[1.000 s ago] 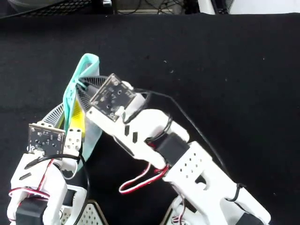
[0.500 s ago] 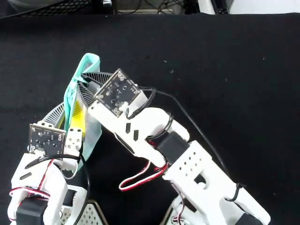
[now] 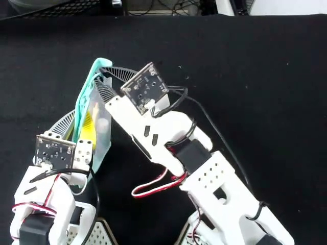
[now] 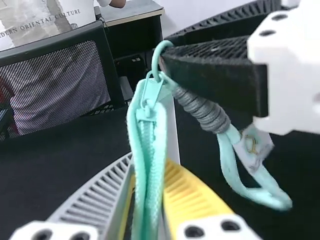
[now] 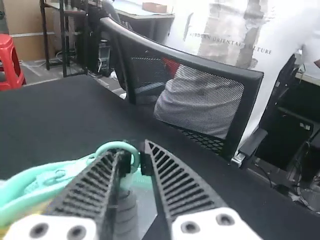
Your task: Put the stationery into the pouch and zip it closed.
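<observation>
The clear pouch (image 3: 99, 133) with a mint zipper edge (image 4: 148, 165) stands on its side on the black table, with my left gripper's yellow finger against it. My left gripper (image 3: 76, 128) is shut on the pouch's near end; in the left wrist view the left gripper (image 4: 145, 205) clamps the zipper edge between its ribbed fingers (image 4: 92, 197). My right gripper (image 3: 103, 76) is at the pouch's far end, shut on the mint zipper pull (image 4: 150, 92). The pull's ring (image 5: 119, 150) sits between the right gripper (image 5: 136, 154) tips. A mint cord loop (image 4: 250, 175) hangs below it.
Black cloth (image 3: 245, 66) covers the table, with free room to the right and far side. A mesh office chair (image 5: 200, 95) stands past the table's far edge. The two arms' bases (image 3: 214, 204) crowd the near edge.
My right gripper has moved along the pouch toward its far end and to the right, taking the zipper pull with it. The pouch has straightened a little. The left arm has barely shifted.
</observation>
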